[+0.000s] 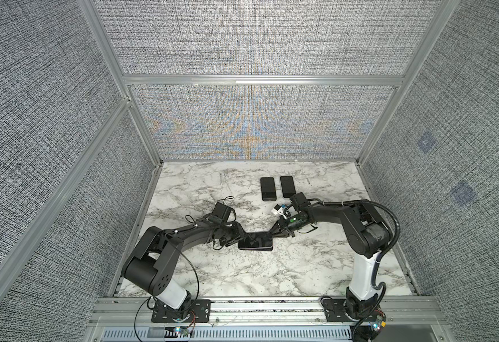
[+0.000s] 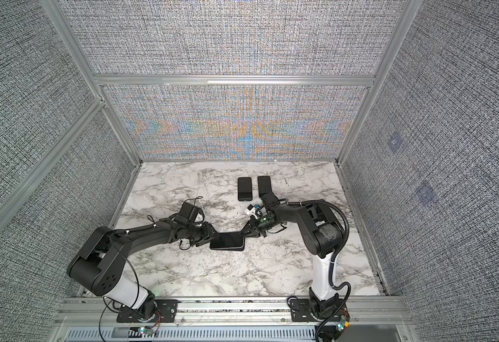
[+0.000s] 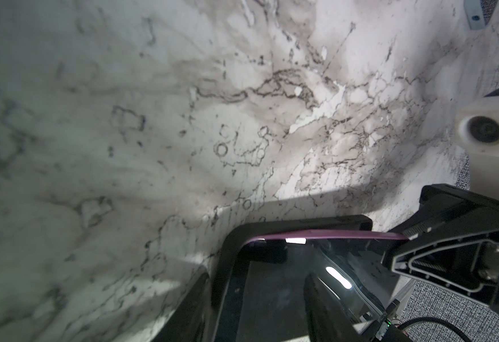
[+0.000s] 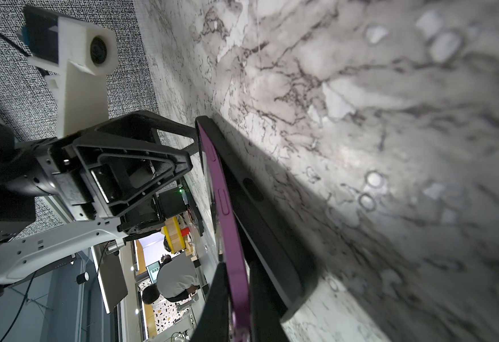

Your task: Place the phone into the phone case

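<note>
Jaws of the right gripper (image 1: pixel 273 233) are closed on the purple edge of the phone (image 4: pixel 227 213), at its raised end; those of the left gripper (image 1: pixel 237 237) stand partly apart around the other end of the phone case (image 4: pixel 272 225), whether pressing it I cannot tell. I judge the task half done: one end of the phone sits in the case on the table (image 1: pixel 301 266); the raised end is not yet pushed in.

Btwn left jaws & right jaws no way thru: phone (image 1: pixel 255 239), tilted over phone case (image 4: pixel 283 251), spans the gap end to end. Beyond right jaws, dark slab (image 1: pixel 269 189) & 2nd slab (image 1: pixel 287 186) lie side by side on the counter (image 1: pixel 200 189); 2nd one's near end sits under that arm's wrist, tight. Base-side of both jaws: open counter, wide room. Beyond left jaws: open too.
</note>
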Motion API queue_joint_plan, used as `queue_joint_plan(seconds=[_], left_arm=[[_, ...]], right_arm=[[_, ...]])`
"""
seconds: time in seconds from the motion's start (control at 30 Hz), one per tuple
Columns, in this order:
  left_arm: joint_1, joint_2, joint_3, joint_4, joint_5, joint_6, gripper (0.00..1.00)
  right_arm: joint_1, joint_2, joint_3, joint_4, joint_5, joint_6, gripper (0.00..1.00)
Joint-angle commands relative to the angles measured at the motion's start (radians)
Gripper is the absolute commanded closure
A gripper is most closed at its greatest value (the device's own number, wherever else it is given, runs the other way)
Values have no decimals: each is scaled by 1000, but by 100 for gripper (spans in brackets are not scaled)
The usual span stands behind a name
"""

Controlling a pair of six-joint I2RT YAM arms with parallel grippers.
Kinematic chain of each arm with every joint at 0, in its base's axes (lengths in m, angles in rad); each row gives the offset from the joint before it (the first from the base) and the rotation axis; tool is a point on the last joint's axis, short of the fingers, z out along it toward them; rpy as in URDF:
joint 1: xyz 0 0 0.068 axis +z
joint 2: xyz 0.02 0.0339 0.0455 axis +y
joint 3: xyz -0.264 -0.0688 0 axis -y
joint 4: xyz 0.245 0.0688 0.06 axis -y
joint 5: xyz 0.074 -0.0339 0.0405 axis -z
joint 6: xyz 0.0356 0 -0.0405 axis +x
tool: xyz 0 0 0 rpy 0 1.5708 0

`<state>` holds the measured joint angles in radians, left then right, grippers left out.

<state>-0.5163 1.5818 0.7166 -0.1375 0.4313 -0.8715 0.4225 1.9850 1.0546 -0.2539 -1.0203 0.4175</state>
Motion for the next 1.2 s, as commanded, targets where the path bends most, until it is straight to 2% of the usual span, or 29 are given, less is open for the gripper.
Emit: queue_joint_plan(seconds=[0.0, 0.5, 0.8, 1.07, 1.17], left_arm=[[-2, 0, 0, -14, 17, -2, 48], [-2, -3, -8, -15, 11, -1, 48], [-3, -28, -16, -37, -8, 3, 48], [-2, -45, -25, -54, -22, 10, 48], [-2, -48, -24, -61, -26, 17, 48]], right_arm=[[13, 25, 3, -65, 153, 2, 89], [25, 42, 18, -86, 174, -12, 86], [27, -11, 45, -153, 218, -40, 67], [58, -58, 75, -248, 320, -79, 48], [70, -73, 88, -278, 368, -93, 44]])
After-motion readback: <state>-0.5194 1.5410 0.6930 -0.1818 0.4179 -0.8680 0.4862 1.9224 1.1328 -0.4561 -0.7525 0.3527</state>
